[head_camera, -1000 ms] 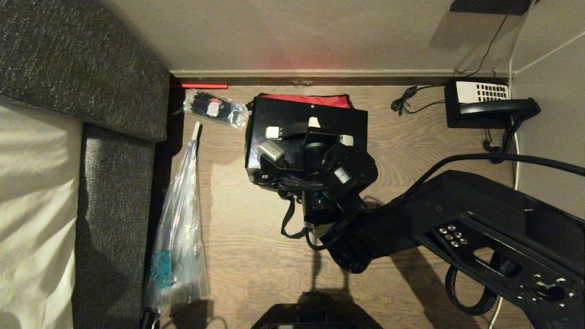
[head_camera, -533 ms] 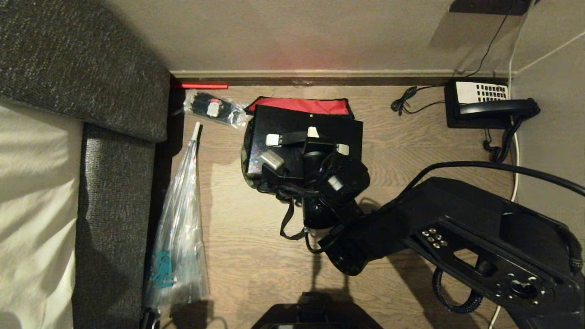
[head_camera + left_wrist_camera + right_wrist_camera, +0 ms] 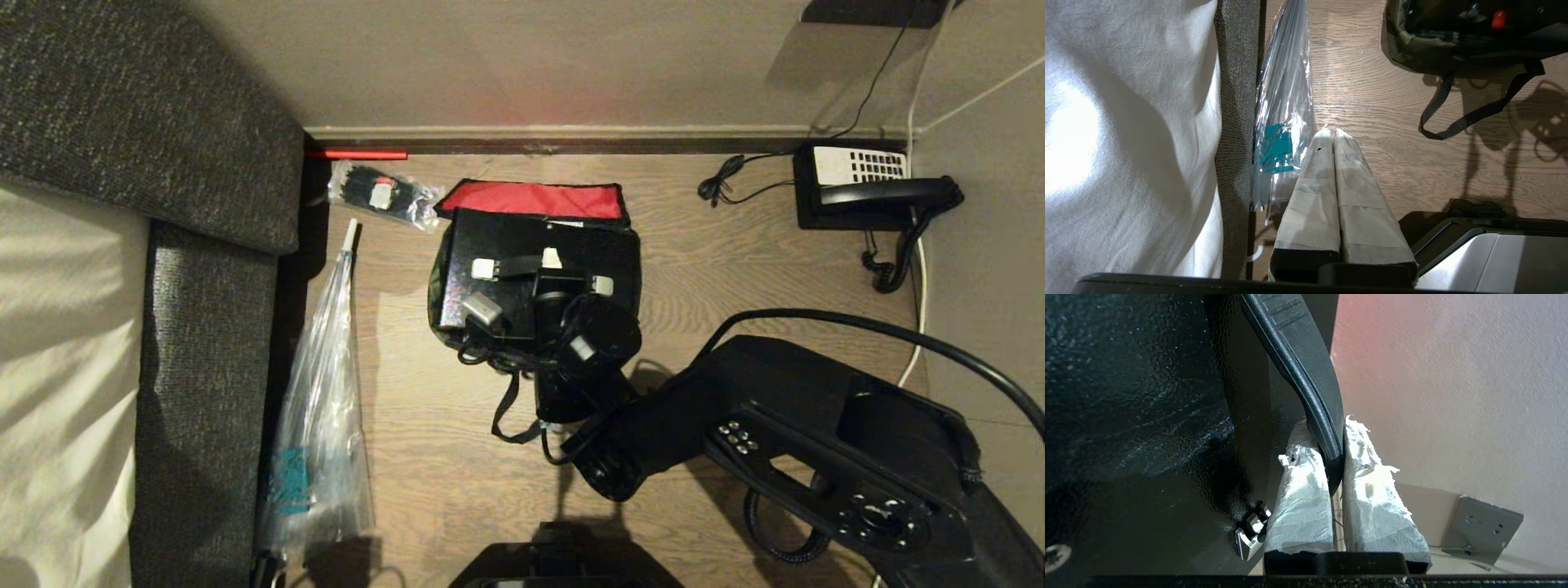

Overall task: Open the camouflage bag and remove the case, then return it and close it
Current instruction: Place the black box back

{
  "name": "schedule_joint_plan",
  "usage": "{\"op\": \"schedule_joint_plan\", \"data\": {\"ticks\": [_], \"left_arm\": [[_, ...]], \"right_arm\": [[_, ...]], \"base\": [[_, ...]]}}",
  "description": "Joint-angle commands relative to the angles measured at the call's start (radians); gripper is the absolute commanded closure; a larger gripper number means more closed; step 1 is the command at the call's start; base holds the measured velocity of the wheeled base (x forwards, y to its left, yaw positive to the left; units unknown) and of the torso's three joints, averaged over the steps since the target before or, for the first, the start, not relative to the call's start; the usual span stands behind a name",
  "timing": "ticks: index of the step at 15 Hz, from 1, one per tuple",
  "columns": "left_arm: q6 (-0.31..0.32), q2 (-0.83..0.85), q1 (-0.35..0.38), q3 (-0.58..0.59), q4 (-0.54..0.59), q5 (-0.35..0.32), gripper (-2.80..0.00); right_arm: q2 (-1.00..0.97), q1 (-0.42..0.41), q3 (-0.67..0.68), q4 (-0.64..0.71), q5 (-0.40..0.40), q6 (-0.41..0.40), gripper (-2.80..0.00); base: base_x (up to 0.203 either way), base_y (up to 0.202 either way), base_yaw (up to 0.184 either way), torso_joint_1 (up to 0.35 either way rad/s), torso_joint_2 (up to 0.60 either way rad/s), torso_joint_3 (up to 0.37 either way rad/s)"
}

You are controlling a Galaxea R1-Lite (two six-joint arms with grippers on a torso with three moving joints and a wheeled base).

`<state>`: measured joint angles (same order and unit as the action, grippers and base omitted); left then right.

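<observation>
The wooden floor (image 3: 424, 457) carries everything here; there is no bench. On it, near the wall, stands one boxy soft camouflage bag (image 3: 438, 282) in green-black fabric, with its lid thrown back toward the wall so that the red lining (image 3: 531, 198) shows. I count one bag and one lid.

In the mouth of the bag sits the one flat black rectangular case (image 3: 522, 245) with a speckled, glittery surface. Its long axis runs left to right, parallel to the wall. Its single black top handle (image 3: 518, 265) with white ends lies along the same axis.

The right gripper (image 3: 1334, 457) is above the case, and its jaws are nearly closed on the handle; the right wrist view shows the two padded fingers (image 3: 1302, 490) pinching the black bar from both sides. So the case hangs directly below these jaws, and I judge that the coming move is a vertical one, along the short axis of the case.

The left gripper (image 3: 1331, 141) is parked well apart, well above the floor beside one long clear folded umbrella (image 3: 322, 392), jaws pressed together and empty. The right arm is clearly the nearer one.

One black telephone (image 3: 869, 192) and one small clear packet (image 3: 380, 194) lie by the wall.
</observation>
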<state>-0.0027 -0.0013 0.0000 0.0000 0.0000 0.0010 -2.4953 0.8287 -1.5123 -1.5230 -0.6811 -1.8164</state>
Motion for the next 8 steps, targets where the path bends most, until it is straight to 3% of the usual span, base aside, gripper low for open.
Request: {"op": "schedule_joint_plan", "data": {"ticks": [1, 8], "left_arm": [[0.0, 0.001, 0.0, 0.0, 0.0, 0.001, 0.0], [0.0, 0.001, 0.0, 0.0, 0.0, 0.001, 0.0]], "right_arm": [[-0.03, 0.0, -0.006, -0.007, -0.006, -0.009, 0.0], [-0.057, -0.007, -0.012, -0.007, -0.011, 0.001, 0.0]], "base": [[0.0, 0.0, 0.0, 0.0, 0.0, 0.0], [0.0, 0.0, 0.0, 0.0, 0.0, 0.0]]}}
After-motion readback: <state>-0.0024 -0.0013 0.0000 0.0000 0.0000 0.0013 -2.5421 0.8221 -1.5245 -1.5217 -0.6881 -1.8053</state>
